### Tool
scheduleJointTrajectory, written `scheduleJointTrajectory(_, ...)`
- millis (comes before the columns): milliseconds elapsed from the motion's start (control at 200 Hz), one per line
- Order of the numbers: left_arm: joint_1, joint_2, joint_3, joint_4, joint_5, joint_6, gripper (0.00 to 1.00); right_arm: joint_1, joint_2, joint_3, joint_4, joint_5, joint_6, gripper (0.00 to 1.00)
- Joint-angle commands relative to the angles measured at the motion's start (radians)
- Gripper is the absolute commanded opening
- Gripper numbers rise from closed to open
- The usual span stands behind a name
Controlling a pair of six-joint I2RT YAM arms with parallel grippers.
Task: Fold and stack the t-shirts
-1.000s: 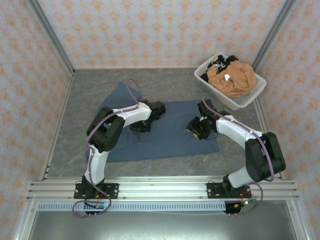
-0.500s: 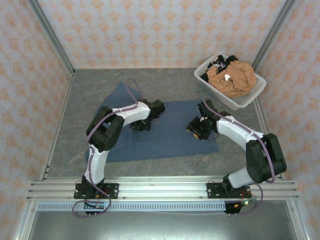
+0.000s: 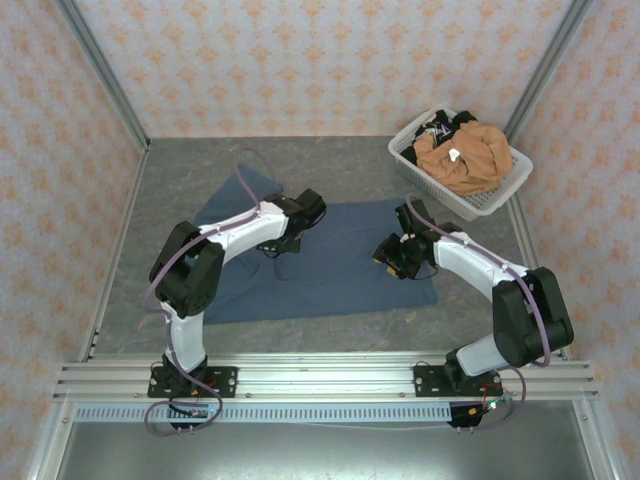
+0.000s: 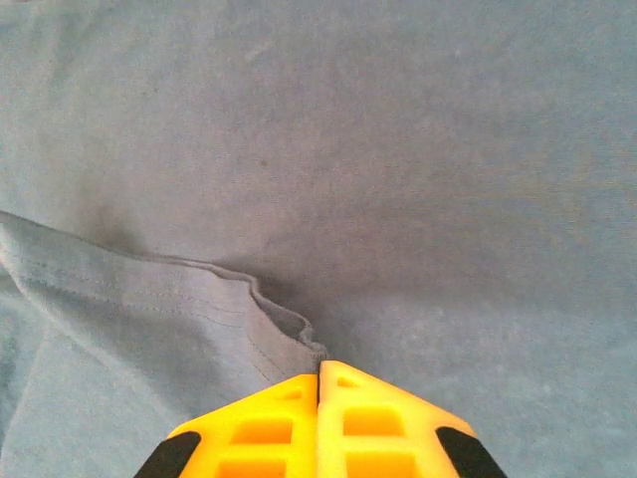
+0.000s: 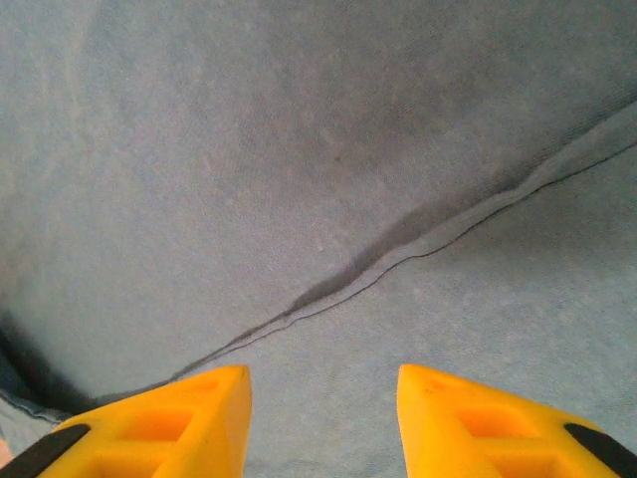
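A slate-blue t-shirt (image 3: 340, 270) lies spread flat on the grey table. My left gripper (image 3: 277, 243) is just above its left part and shut, with a raised fold of the stitched hem (image 4: 199, 309) running into its fingertips (image 4: 319, 366). My right gripper (image 3: 392, 258) hovers low over the shirt's right part with its jaws open (image 5: 323, 373). Nothing sits between them, and a seam (image 5: 398, 254) crosses the cloth just ahead. An orange-tan t-shirt (image 3: 465, 155) with a white tag lies on darker ones (image 3: 445, 125) in the basket.
The white lattice basket (image 3: 432, 185) stands at the back right, close to the right arm's reach. Patterned walls and metal posts close in the table on three sides. Bare grey table (image 3: 180, 180) lies left of and behind the shirt.
The left jaws have closed on the shirt's hem. The left arm's elbow has swung out to the left and the gripper has shifted slightly back-left. The right arm has stayed still.
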Motion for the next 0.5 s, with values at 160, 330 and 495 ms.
scheduleJointTrajectory(160,-0.007,-0.037,-0.032,0.080,0.094,0.035,0.00,0.006,-0.012,-0.013,0.001,0.003,0.002,0.43)
scheduleJointTrajectory(330,-0.025,-0.026,-0.045,0.104,0.123,0.080,0.00,0.006,-0.010,-0.011,0.001,0.003,0.003,0.43)
scheduleJointTrajectory(495,-0.039,-0.032,-0.060,0.127,0.139,0.093,0.00,0.006,-0.007,-0.011,0.000,0.002,0.002,0.43)
